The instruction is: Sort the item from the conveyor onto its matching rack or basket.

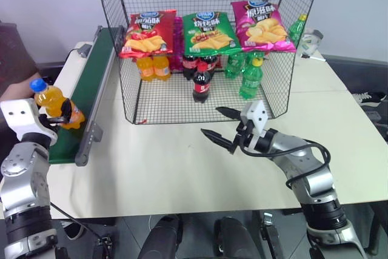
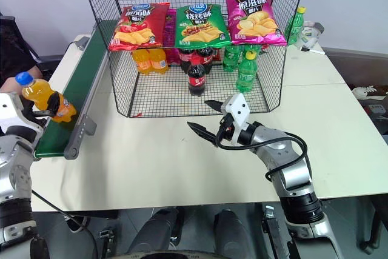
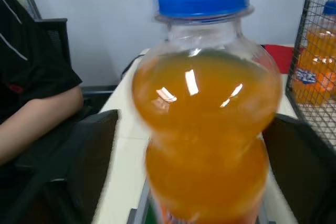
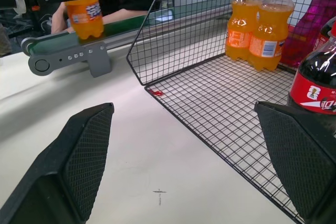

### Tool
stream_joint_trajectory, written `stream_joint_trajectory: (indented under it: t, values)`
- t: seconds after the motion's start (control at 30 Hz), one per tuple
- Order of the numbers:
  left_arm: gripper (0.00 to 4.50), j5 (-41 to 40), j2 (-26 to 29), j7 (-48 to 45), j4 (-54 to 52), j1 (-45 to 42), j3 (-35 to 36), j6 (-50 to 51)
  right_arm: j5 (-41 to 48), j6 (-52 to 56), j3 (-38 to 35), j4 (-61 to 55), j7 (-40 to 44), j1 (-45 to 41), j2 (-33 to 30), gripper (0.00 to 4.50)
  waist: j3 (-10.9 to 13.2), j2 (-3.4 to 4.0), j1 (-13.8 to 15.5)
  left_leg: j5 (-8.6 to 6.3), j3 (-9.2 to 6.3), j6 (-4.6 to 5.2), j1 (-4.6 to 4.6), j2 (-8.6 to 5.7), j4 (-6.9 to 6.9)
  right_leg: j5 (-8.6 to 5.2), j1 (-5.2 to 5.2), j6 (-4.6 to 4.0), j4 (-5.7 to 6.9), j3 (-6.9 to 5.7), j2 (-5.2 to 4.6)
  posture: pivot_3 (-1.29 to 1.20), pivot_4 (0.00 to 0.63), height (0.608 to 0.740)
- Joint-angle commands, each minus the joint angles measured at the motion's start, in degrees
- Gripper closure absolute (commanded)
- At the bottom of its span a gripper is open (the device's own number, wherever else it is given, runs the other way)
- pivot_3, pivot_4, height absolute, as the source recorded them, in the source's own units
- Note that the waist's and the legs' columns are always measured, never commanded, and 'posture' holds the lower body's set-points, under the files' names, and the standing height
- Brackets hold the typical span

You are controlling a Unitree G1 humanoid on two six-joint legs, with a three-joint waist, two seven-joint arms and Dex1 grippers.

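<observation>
The item, an orange soda bottle (image 1: pixel 53 102) with a blue cap, stands upright on the near end of the dark-green conveyor (image 1: pixel 97 71). My left gripper (image 1: pixel 59 117) is closing on its middle; in the left wrist view the bottle (image 3: pixel 205 129) sits between the fingers. The black wire rack (image 1: pixel 170 104) stands on the table to the right of the belt. My right gripper (image 1: pixel 210 121) hovers open over the table in front of the rack, with nothing between its fingers (image 4: pixel 79 156).
On the rack's floor stand two orange soda bottles (image 1: pixel 153 67), cola bottles (image 1: pixel 202 83) and green bottles (image 1: pixel 250 77). Three crisp bags (image 1: pixel 209 30) lie on the tier above. A person's arm (image 3: pixel 37 124) rests beyond the conveyor. The white table (image 1: pixel 170 174) spreads in front.
</observation>
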Motion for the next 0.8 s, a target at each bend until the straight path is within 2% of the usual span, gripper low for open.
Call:
stream_joint_trajectory:
  t: [0.03,0.27,0.43,0.63,0.8]
  values:
    - [2.22,-0.1,1.1,0.4,-1.9,0.3,1.4,0.1,0.2,-1.2,0.1,-1.3,-0.1,-1.0,0.4,0.00,0.0,0.00,0.0,0.00,0.00,0.00,0.00,0.00,-0.01,0.00,0.00,0.00,0.00,0.00,0.00,0.00,0.150,0.740]
    - [2.22,-1.6,1.4,0.0,-4.1,0.0,1.8,0.5,0.0,-1.2,0.1,-1.2,-0.2,-1.1,0.5,0.00,0.0,0.00,0.1,0.00,0.00,0.00,0.00,0.00,0.00,0.00,0.00,0.00,0.00,0.00,0.00,0.00,0.150,0.740]
    - [2.22,-4.9,4.1,-2.0,-9.4,-5.2,1.8,2.1,0.4,-1.1,-0.7,-1.1,0.3,-1.5,-0.1,0.00,0.0,-0.12,0.2,0.00,-0.04,0.00,-0.03,0.00,0.03,0.00,-0.01,0.00,0.00,-0.03,0.01,0.00,0.150,0.740]
    - [2.22,-11.2,6.1,-8.1,-17.9,-8.8,-3.8,10.5,0.6,-1.2,-2.0,-0.7,0.5,-2.3,-1.1,0.00,0.0,-0.13,0.0,0.00,-0.01,0.00,-0.05,-0.02,0.02,0.00,0.01,0.00,-0.04,-0.03,-0.01,0.00,0.150,0.740]
    - [2.22,-14.4,4.5,-10.4,-22.6,-9.1,-9.2,15.8,0.6,-1.2,-2.9,-0.7,0.3,-2.2,-1.6,0.00,0.0,-0.11,-0.1,0.00,0.00,0.00,-0.03,0.00,0.00,0.00,0.21,0.00,-0.01,0.00,0.01,0.00,0.150,0.740]
